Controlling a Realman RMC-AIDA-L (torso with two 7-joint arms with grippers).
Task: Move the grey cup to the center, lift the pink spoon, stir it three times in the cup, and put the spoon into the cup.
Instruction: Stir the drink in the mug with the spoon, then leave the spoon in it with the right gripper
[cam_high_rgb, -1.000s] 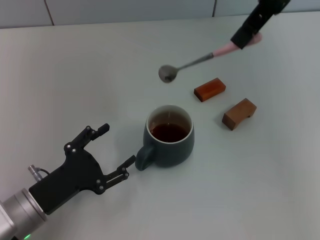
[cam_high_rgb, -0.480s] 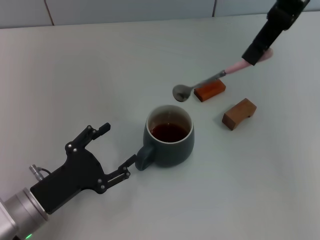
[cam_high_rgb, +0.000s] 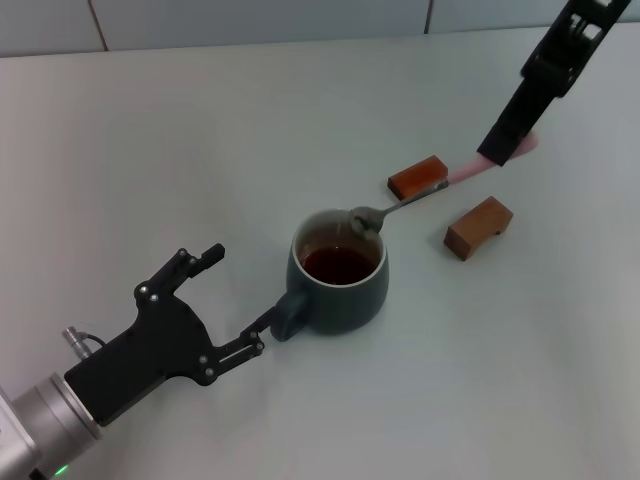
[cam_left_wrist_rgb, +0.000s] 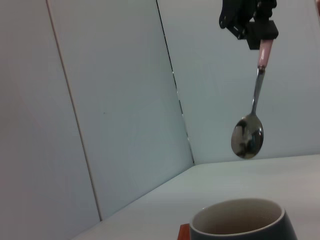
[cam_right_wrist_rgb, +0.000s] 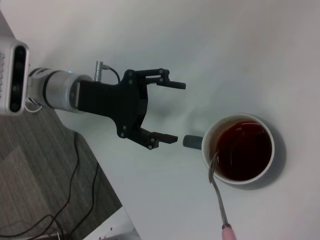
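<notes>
Head view: left gripper low on the table, fingers spread, just beside the mug handle. Right gripper clamped on the spoon handle, bowl hanging above mug's rim.

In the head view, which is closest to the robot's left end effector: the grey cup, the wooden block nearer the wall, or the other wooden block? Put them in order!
From the left end effector, open at the front left:
1. Grey cup, its handle right by the fingertips.
2. Wooden block nearer the wall, beyond the cup.
3. Other wooden block, farthest right.
</notes>
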